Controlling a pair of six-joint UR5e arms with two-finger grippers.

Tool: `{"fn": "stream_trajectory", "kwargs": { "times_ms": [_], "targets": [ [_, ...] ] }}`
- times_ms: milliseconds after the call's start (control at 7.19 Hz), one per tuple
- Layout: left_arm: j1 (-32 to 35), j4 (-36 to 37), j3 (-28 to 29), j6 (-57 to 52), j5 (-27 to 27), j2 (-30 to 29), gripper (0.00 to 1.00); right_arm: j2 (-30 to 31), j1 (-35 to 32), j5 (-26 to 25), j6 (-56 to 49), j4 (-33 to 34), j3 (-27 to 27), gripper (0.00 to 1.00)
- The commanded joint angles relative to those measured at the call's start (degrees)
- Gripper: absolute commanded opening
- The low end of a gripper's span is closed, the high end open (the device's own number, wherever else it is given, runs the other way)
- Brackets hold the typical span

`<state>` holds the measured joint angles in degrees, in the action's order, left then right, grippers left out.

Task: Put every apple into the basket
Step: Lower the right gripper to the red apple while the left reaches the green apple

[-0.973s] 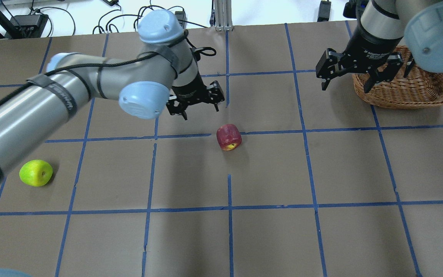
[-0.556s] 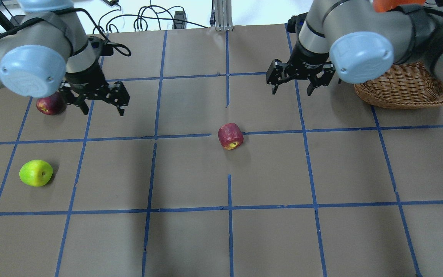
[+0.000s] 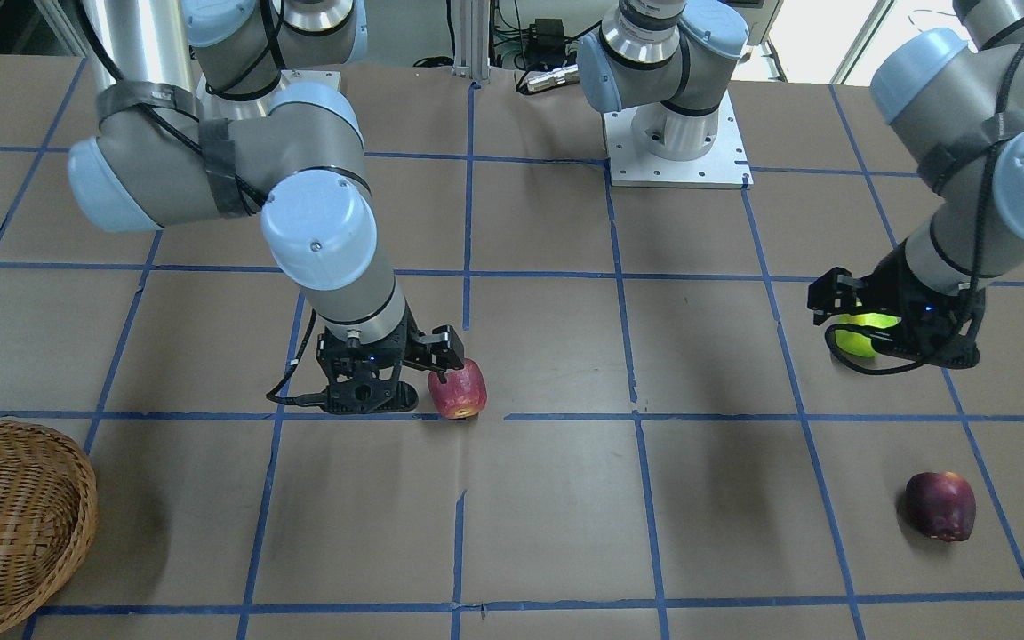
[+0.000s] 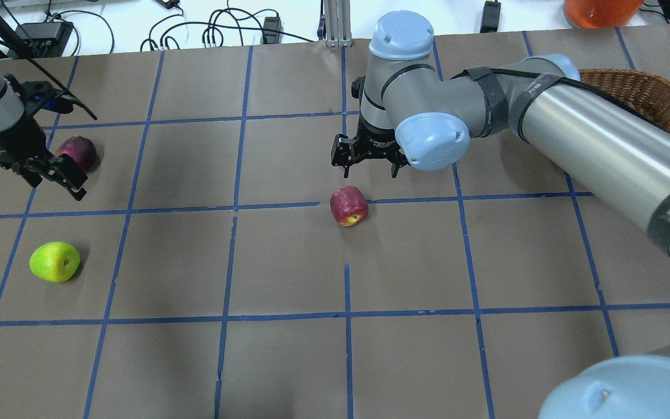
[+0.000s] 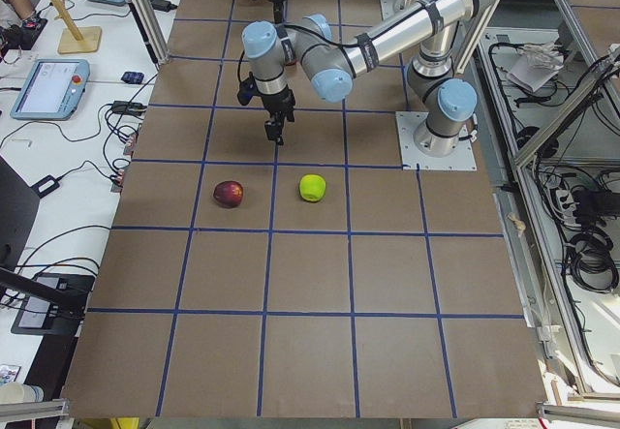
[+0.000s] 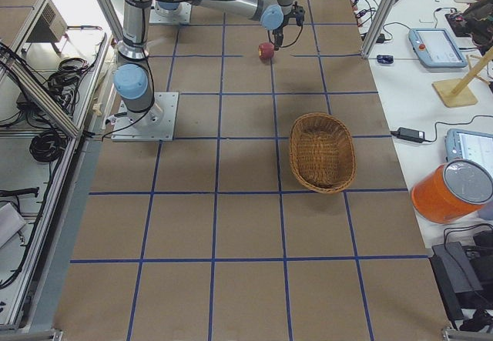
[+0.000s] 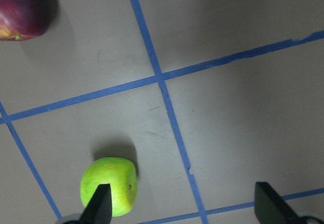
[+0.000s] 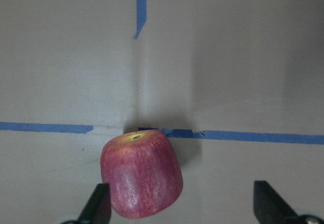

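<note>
Facing the robot, the front view shows the right claw [image 3: 388, 387] low over the surface [image 3: 565, 533], just beside the red apple [image 3: 457, 389] and seemingly lining up a grasp. The left claw [image 3: 890, 329] hangs at the green apple [image 3: 859, 338], the maroon apple [image 3: 940, 505] lies apart on the near right, and the basket [image 3: 23, 533] sits at the near left corner. From overhead, the right claw's jaws stand wide just beyond the red apple, not around it. The right side view shows the basket empty. On the left wrist camera the jaws are wide, with the green apple by one fingertip [image 7: 99, 209]. The right wrist camera is likewise wide, the red apple off-centre, so a sideways shift looks needed. Count: three apples, all on the surface; one basket; two claws, both holding nothing.
</note>
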<state>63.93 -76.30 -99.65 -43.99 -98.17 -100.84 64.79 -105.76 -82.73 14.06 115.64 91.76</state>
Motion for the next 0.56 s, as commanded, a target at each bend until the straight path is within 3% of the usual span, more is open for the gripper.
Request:
{"fn": "stream_trajectory", "kwargs": {
  "times_ms": [0,139,417],
  "targets": [
    [-5.21,7.95,-5.43,-4.26,1.4,-1.37,1.0,-4.21,-1.29,0.29,0.71,3.53,0.17,1.0],
    [-6.62,12.62,-8.94,-4.35,1.49,-2.07,1.0,-5.1,-1.82,0.38,0.62,3.46,0.09,1.0],
    [-7.42,13.28,-10.12,-4.43,1.23,-4.18,1.0,-5.72,-2.17,0.73,0.18,3.02,0.09,1.0]
  ]
}}
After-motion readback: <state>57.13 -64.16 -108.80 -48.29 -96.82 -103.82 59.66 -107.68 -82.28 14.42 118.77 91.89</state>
